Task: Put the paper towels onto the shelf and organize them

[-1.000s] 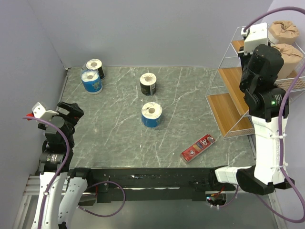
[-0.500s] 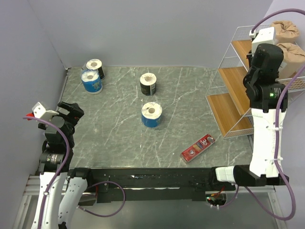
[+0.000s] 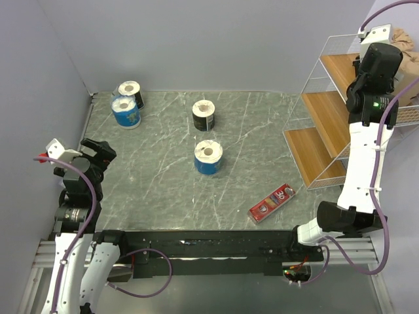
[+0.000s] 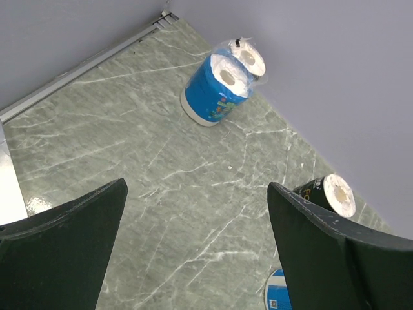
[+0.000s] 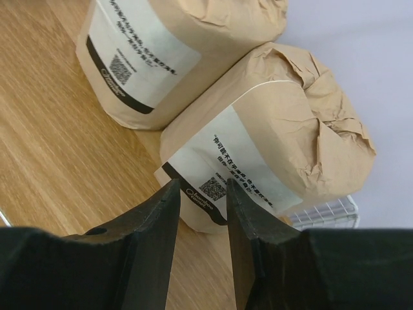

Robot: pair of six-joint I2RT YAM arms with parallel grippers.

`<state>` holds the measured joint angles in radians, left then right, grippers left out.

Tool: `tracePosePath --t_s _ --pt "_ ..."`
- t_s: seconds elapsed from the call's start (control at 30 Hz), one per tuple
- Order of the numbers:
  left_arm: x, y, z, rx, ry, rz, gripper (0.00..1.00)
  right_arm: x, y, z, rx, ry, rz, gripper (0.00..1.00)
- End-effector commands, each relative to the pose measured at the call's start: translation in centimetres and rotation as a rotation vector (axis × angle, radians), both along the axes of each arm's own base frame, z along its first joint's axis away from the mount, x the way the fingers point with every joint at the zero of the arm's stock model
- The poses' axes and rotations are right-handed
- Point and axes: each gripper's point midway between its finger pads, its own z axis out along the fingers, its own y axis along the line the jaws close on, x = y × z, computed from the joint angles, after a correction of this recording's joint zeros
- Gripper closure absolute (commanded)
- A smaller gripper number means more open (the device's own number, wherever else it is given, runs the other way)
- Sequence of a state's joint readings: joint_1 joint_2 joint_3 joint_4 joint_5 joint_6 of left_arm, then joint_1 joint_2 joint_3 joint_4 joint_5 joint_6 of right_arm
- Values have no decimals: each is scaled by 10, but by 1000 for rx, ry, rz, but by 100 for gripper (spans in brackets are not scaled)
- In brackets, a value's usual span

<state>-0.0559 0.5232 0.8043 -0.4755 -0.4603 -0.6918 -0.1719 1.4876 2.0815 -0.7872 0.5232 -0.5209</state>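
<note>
On each kraft roll (image 5: 258,148), a barcoded white label (image 5: 239,171).

The brown rolls (image 5: 258,129) are wrapped in crinkly matt paper. The shelf (image 5: 45,148) is made of smooth wood.

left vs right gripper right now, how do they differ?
The left gripper is wide open over the marble table; the right gripper is partly open, holding nothing. Left faces the blue roll from afar; right sits close to a brown roll on the shelf. Both have dark fingers.
</note>
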Motion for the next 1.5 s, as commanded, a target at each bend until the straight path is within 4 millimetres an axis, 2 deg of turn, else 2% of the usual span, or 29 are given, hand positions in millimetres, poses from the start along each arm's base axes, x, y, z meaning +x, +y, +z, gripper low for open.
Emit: tracePosePath --t_s 0.0,0.07,0.23,0.27,0.37,0.47,0.5,0.6,0.67,0.7,0.73,0.77,0.8,0.87,0.9,0.93,0.97,1.03,1.13,1.23,1.3,1.33,1.4,1.43,1.47 --pt "5 0 5 17 -6 -6 4 2 -7 27 -3 -98 7 58" --pt "6 -1 4 18 -3 -12 4 2 0 32 19 -118 37 58" --pt "9 -7 5 25 -4 -48 3 5 43 43 110 -194 242 54" --pt "10 -9 5 30 -4 -62 4 -3 50 53 109 -232 265 53" --pt "14 -19 6 40 -15 -128 3 -10 67 56 133 -256 328 52" --pt "20 -34 5 55 -11 -222 4 -13 89 51 182 -246 404 50" --pt "21 -38 5 58 -15 -244 4 -14 98 50 201 -251 431 49" --pt "25 -57 5 64 -27 -358 4 -20 142 43 254 -256 557 45" --pt "26 -70 2 64 -30 -433 4 -27 188 28 356 -248 711 39" --pt "28 -74 4 64 -42 -455 4 -25 205 13 409 -225 759 38" --pt "28 -77 4 64 -42 -470 4 -34 219 11 455 -239 803 35" --pt "30 -77 1 61 -30 -472 3 -39 243 4 520 -220 908 33" --pt "31 -82 -1 58 -22 -502 4 -34 259 -20 604 -191 933 31" --pt "34 -85 -5 56 -5 -516 3 -43 285 -35 710 -186 993 29" --pt "34 -86 -6 54 1 -526 4 -39 294 -68 748 -122 985 28" --pt "35 -87 -8 54 9 -528 3 -37 303 -73 766 -129 1003 28" --pt "35 -86 -7 53 9 -526 4 -39 318 -87 803 -92 1020 27" --pt "35 -87 -8 51 10 -527 4 -34 339 -126 826 20 1025 25" --pt "33 -86 -6 50 -2 -519 3 -36 374 -166 843 167 1052 22" --pt "32 -84 -4 48 -9 -509 4 -41 407 -192 823 265 1087 20" --pt "32 -80 -5 49 -1 -486 3 -44 428 -197 804 290 1121 19" --pt "31 -80 -3 47 -5 -484 4 -40 437 -209 787 324 1115 18" --pt "29 -74 -3 48 -4 -450 4 -37 452 -210 769 336 1128 17" --pt "27 -72 -1 51 -13 -441 4 -35 463 -224 747 376 1123 16" --pt "27 -69 0 51 -16 -424 3 -33 469 -227 726 390 1129 15"
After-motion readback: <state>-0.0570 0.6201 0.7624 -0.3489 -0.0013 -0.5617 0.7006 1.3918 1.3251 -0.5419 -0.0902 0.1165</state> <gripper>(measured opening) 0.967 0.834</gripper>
